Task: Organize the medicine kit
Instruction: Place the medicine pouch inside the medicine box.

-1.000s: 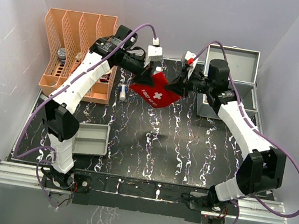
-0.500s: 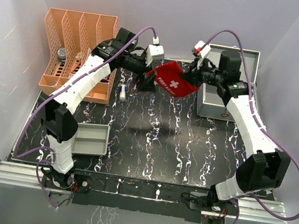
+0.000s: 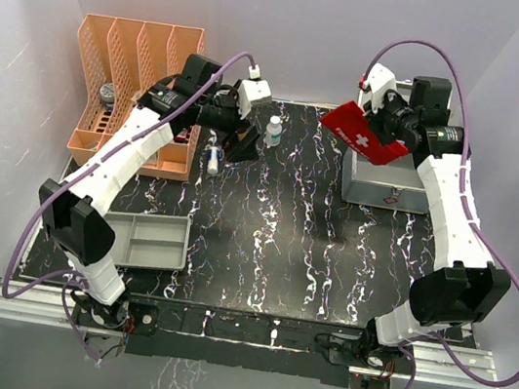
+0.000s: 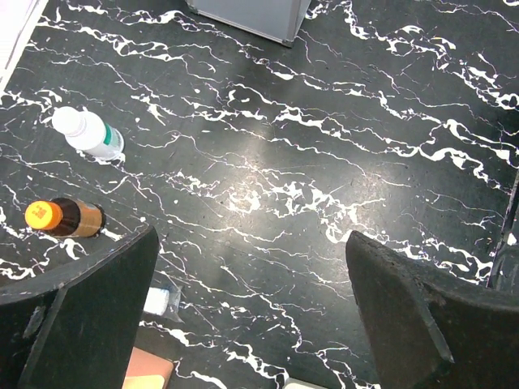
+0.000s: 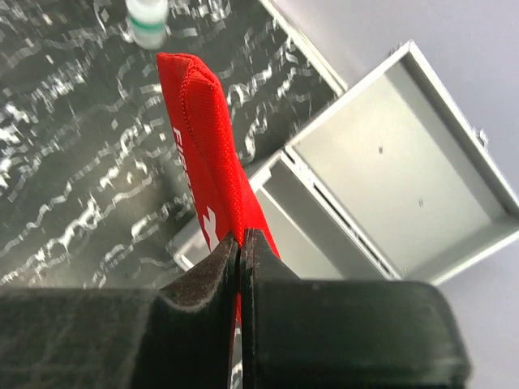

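Above the metal case (image 3: pixel 389 187), right gripper (image 5: pixel 241 245) pinches red pouch (image 5: pixel 209 146), lettering seemingly "FIRST AID"; left gripper (image 4: pixel 251 243) spread.

The left hand (image 3: pixel 244 142) has released the red first-aid pouch (image 3: pixel 362 137). The right hand (image 3: pixel 386 128) alone has carried it to the upper right, above the metal case (image 3: pixel 379 186).

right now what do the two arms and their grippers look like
Both the left arm and the right arm have white links with black joints. A purple cable runs along each. The left gripper and the right gripper have broad, matte black fingers, with a white camera block at the wrist.
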Available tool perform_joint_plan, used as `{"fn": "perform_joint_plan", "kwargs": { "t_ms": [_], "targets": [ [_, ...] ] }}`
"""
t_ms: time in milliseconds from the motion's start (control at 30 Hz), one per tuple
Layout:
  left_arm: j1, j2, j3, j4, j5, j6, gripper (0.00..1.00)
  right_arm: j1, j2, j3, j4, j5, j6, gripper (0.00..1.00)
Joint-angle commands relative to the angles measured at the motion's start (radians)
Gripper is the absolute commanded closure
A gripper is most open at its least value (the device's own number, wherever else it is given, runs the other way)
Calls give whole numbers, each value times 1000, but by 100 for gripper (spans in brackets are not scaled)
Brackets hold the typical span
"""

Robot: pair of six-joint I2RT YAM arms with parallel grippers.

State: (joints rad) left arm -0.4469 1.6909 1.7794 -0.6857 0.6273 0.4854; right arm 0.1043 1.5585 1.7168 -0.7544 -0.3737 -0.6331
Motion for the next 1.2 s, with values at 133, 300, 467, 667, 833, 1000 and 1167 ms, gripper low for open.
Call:
{"fn": "perform_joint_plan", "kwargs": {
  "t_ms": [133,300,467,667,833,1000,1167],
  "targets": [
    [10,-61,-21,10,21,-7,1,-11,-29,27,-98,309,-176,100],
    [13,-68,-35,10,39,-13,1,-44,-54,5,-89,363,-248,100],
    [14,-94,-75,24,54,-20,1,-84,-98,-69,-14,332,-330,100],
    [20,-132,-137,46,71,-30,1,-98,-97,-133,-3,253,-405,100],
    [22,-147,-171,76,80,-56,1,-98,-85,-180,33,204,-425,100],
    [24,-155,-196,92,98,-74,1,-87,-34,-162,50,174,-416,100],
    [27,-164,-215,105,98,-76,1,-80,-12,-164,59,209,-442,100]
  ]
}}
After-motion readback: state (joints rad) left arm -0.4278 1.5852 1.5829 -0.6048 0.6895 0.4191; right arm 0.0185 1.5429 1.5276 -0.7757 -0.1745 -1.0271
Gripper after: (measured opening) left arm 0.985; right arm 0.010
